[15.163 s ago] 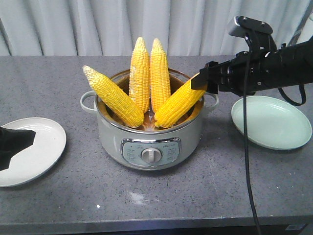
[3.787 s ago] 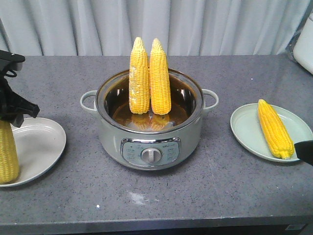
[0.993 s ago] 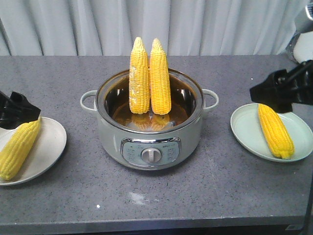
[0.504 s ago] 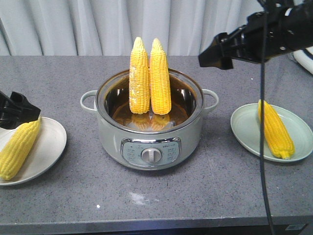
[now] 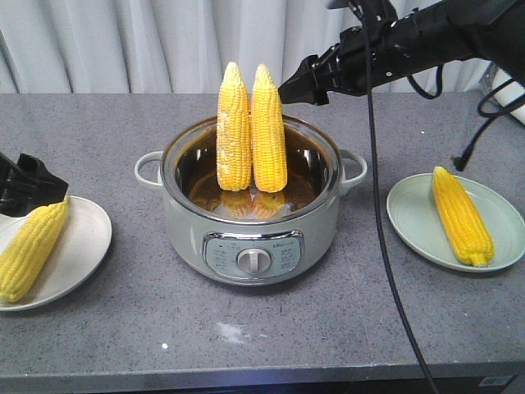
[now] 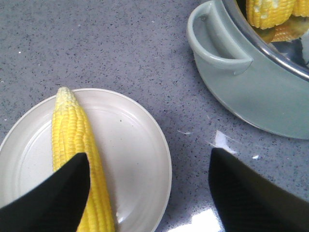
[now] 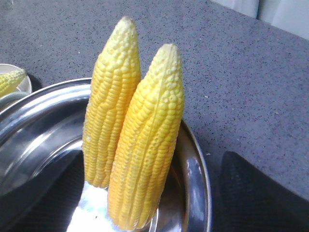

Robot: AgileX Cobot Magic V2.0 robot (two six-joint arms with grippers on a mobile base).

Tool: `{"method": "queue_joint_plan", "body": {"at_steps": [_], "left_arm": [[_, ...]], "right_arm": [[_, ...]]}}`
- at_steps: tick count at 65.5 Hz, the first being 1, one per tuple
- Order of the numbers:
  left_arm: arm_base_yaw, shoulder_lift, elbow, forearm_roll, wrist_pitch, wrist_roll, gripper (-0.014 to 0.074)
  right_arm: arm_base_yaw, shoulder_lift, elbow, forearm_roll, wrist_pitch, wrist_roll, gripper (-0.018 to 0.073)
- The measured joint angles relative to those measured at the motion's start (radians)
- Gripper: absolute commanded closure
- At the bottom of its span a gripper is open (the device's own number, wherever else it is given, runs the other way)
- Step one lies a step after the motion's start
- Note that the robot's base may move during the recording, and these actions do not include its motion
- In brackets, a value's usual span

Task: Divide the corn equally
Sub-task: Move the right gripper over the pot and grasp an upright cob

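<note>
R gripper (image 5: 295, 85), jaws spread, hovers by tips of two upright cobs (image 5: 250, 131) in the multicooker (image 5: 246, 238). L gripper (image 5: 34, 185), jaws apart too, hangs over white plate (image 5: 82, 246) w/ one cob (image 5: 29, 246). Fourth cob (image 5: 462, 215) on green plate (image 5: 418, 215).

Looks like a staged kitchen set in a lab. A speckled grey desk (image 5: 107, 139) carries an electric cooker (image 5: 250, 226), a white plate (image 5: 78, 246) and a green plate (image 5: 414, 209). A pale curtain (image 5: 123, 41) fills the upper frame.
</note>
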Motion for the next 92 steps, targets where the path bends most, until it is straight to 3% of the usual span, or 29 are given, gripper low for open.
{"method": "queue_joint_plan", "body": {"at_steps": [26, 38, 48, 71, 92], "left_arm": [[0.000, 0.000, 0.000, 0.000, 0.000, 0.000, 0.0090], [0.000, 0.000, 0.000, 0.000, 0.000, 0.000, 0.0090], [0.000, 0.000, 0.000, 0.000, 0.000, 0.000, 0.0090], [0.000, 0.000, 0.000, 0.000, 0.000, 0.000, 0.0090], [0.000, 0.000, 0.000, 0.000, 0.000, 0.000, 0.0090]], "right_arm": [[0.000, 0.207, -0.199, 0.077, 0.051, -0.011, 0.0052], [0.000, 0.256, -0.227, 0.160, 0.058, -0.045, 0.0061], [0.000, 0.262, -0.227, 0.180, 0.066, -0.060, 0.0118], [0.019, 0.262, -0.228, 0.186, 0.088, -0.082, 0.0342], [0.022, 0.262, -0.228, 0.189, 0.091, -0.086, 0.0349]]}}
